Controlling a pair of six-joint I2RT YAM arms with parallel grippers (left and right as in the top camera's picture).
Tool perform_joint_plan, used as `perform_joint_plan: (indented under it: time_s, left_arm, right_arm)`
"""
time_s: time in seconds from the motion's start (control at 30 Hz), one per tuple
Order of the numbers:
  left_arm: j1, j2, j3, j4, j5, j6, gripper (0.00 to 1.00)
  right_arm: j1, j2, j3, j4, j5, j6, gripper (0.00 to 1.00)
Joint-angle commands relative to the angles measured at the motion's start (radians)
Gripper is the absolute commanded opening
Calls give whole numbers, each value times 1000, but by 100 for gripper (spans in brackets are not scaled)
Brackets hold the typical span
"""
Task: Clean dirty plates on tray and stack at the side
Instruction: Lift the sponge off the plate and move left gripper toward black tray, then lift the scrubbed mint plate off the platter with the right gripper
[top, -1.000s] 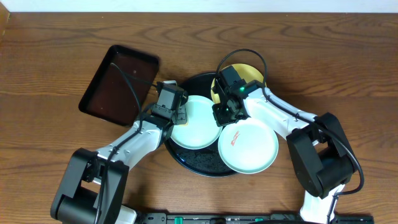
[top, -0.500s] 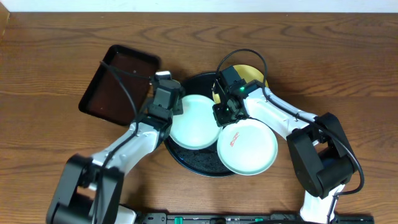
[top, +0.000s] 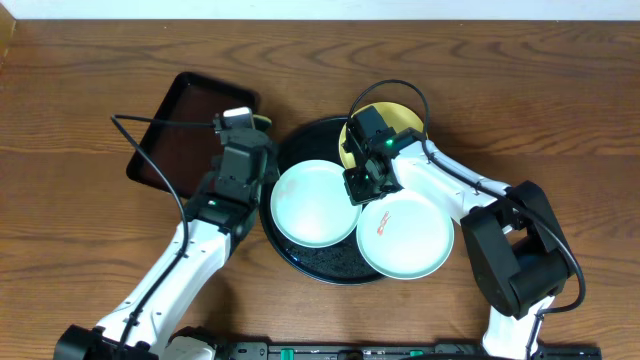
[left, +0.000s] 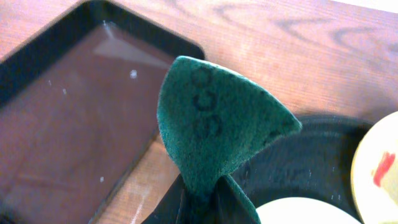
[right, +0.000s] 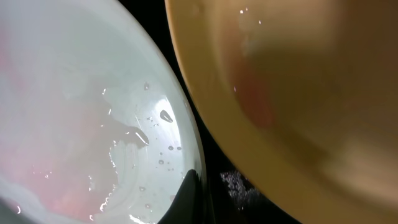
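Glossy black round tray (top: 318, 265) carries three shallow plates (top: 315, 203) — two mint-white, the right one red-smeared, one yellow at the far rim. The left hand (left: 208, 198) clamps a folded green scouring pad (left: 211, 124); the right hand (top: 361, 186) is closed at the left white plate's rim.

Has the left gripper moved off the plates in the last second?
Yes. The left gripper, holding the green pad, has drawn back leftward off the white plate, toward the rectangular tray.

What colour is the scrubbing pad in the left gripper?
Dark green; the scrubbing pad shows best in the left wrist view.
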Motion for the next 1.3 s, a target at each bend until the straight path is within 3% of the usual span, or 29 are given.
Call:
perform_joint_plan:
  time_s: [0.0, 0.2, 0.43, 1.07, 1.27]
  left_arm:
    - [64, -21, -2, -24, 122, -12, 8]
    - [228, -63, -2, -86, 185, -12, 7]
    - [342, -60, -2, -136, 232, -11, 7]
    - [353, -60, -2, -172, 243, -16, 8]
    - [353, -60, -2, -172, 243, -16, 8]
  right_arm:
    - [10, -5, 46, -29, 39, -44, 1]
    - [26, -49, 141, -90, 81, -76, 1]
    - [78, -66, 270, -180, 347, -112, 1]
    - [346, -66, 474, -285, 952, -167, 1]
    - [435, -66, 513, -285, 1133, -246, 1]
